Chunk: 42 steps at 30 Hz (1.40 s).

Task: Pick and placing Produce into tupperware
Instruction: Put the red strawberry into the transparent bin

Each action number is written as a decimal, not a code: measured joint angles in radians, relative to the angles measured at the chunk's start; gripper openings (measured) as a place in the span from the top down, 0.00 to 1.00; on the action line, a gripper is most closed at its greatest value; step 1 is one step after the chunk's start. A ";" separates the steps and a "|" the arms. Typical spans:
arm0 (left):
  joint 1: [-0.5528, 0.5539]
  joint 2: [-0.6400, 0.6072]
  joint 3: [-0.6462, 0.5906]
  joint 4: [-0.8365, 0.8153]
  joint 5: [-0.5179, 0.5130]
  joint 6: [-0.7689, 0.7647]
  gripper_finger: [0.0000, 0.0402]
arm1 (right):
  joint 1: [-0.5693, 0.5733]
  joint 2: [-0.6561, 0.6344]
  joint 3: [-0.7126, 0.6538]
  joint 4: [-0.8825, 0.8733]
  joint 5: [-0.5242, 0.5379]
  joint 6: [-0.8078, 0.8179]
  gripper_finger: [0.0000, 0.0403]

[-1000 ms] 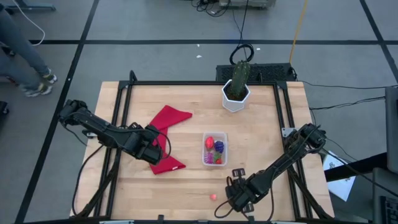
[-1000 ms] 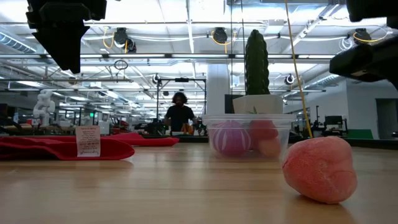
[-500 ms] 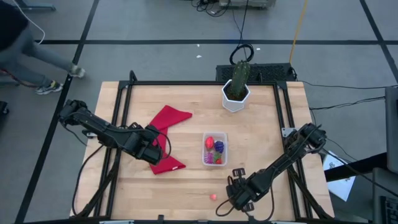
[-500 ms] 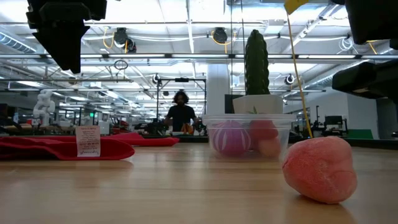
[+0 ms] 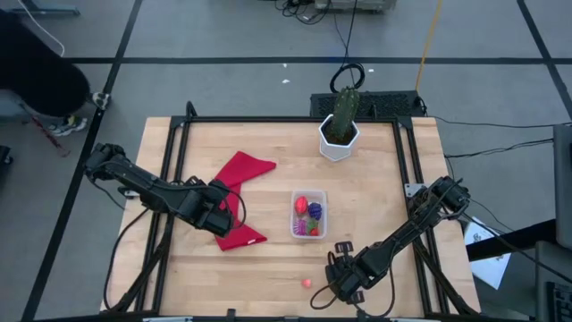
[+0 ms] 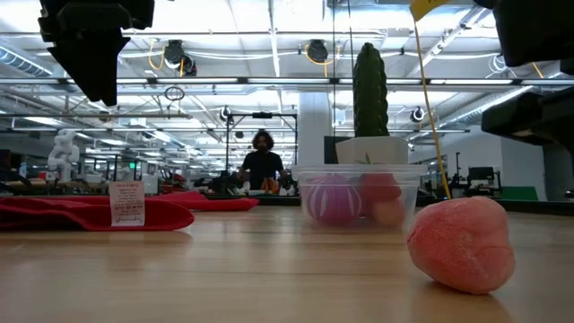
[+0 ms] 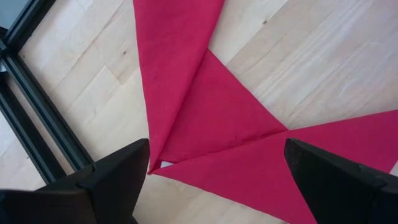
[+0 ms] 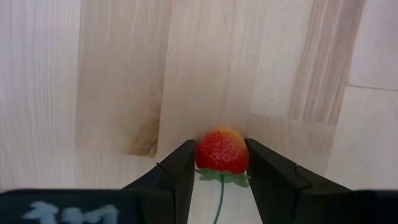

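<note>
Nearby, red cloth (image 5: pixel 238 199) lies beside tupperware (image 5: pixel 308 215).

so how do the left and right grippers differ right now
The left gripper has its fingers wide apart and empty; the right gripper has its fingers closed on a strawberry. The left gripper hangs over the red cloth; the right gripper is near the front edge of the table, beside a loose pink piece. Both are dark, but only the left is raised off the table.

Open tabletop (image 5: pixel 375 206) between tupperware (image 5: pixel 308 216) and cactus pot (image 5: pixel 340 139); red cloth (image 5: pixel 239 199) just left.
</note>
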 joint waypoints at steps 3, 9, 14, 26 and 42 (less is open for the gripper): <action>0.000 0.000 0.000 0.000 0.000 0.000 0.06 | 0.000 0.000 0.000 0.000 0.000 0.018 0.68; 0.000 0.000 0.000 0.002 0.000 0.000 0.06 | 0.000 0.001 0.000 -0.001 0.000 0.029 0.68; 0.000 0.000 0.000 0.002 0.000 0.000 0.06 | 0.000 0.002 0.000 -0.001 -0.001 0.029 0.68; 0.000 0.000 0.000 0.002 0.000 0.000 0.06 | -0.001 0.002 0.000 -0.008 -0.003 0.055 0.71; 0.000 0.000 0.000 0.003 -0.001 0.000 0.06 | -0.032 -0.047 -0.005 -0.034 -0.008 0.045 0.71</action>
